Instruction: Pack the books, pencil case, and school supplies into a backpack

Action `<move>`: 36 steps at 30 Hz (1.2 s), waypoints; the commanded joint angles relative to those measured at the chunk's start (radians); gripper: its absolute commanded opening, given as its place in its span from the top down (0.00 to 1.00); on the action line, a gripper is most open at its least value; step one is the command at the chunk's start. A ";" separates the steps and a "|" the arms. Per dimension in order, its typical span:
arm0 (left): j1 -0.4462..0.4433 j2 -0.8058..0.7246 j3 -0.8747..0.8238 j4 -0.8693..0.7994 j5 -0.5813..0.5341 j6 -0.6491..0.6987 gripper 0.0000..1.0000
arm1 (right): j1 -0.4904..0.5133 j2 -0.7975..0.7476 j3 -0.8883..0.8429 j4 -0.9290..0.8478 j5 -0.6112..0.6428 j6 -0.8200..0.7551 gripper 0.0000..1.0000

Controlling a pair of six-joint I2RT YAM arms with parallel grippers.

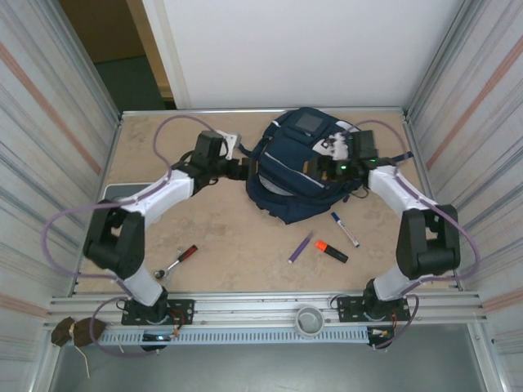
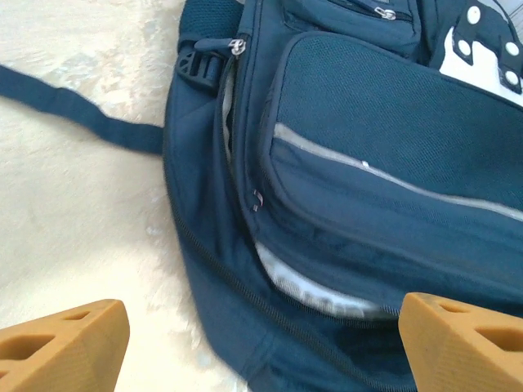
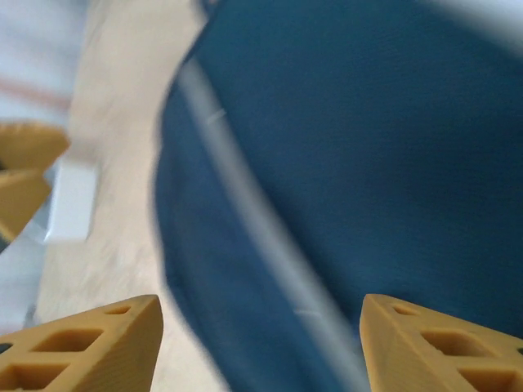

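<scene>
We see one backpack (image 1: 286, 184) of navy woven fabric, soft and slumped, with thin pale stripes, a coarse mesh-like front pocket and a grey square patch. It sits between the two grippers. The left gripper (image 2: 261, 304) holds its blocky tan fingers (image 2: 61, 347) wide apart with nothing clamped. The backpack's zippered side lies just ahead of its jaws, and one flat strap (image 2: 82, 106) runs off to their left. The right gripper (image 3: 260, 300) is spread just as wide, with blurred blue cloth close before its jaws.

Well behind the right jaws, toward the arm bases, lie three slim pens: a purple pen (image 1: 300, 247), an orange highlighter (image 1: 331, 251) and a white marker (image 1: 345, 229). One red-handled tool (image 1: 178, 260) lies well behind the left jaws. The table (image 1: 237, 237) is mottled beige, walled by ribbed panels (image 1: 49, 106).
</scene>
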 commanded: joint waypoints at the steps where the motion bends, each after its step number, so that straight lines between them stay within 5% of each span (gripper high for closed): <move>1: -0.003 0.099 0.114 -0.041 0.046 -0.007 0.14 | -0.065 -0.042 -0.050 0.055 0.199 0.081 0.32; 7: -0.001 0.313 0.316 -0.119 0.090 -0.011 0.14 | -0.135 0.056 -0.040 0.174 0.211 0.210 0.20; 13: -0.006 0.416 0.331 -0.085 0.299 -0.071 0.16 | -0.103 0.245 0.108 0.168 0.149 0.230 0.16; 20: -0.010 0.285 0.084 0.080 0.322 -0.125 0.18 | 0.016 0.433 0.296 0.149 0.085 0.221 0.18; 29: 0.037 0.029 -0.232 0.159 0.192 -0.162 0.18 | 0.223 0.739 0.720 0.077 -0.022 0.213 0.20; 36: -0.116 0.070 -0.139 0.133 0.202 -0.150 0.18 | 0.245 0.808 0.970 -0.055 0.037 0.169 0.17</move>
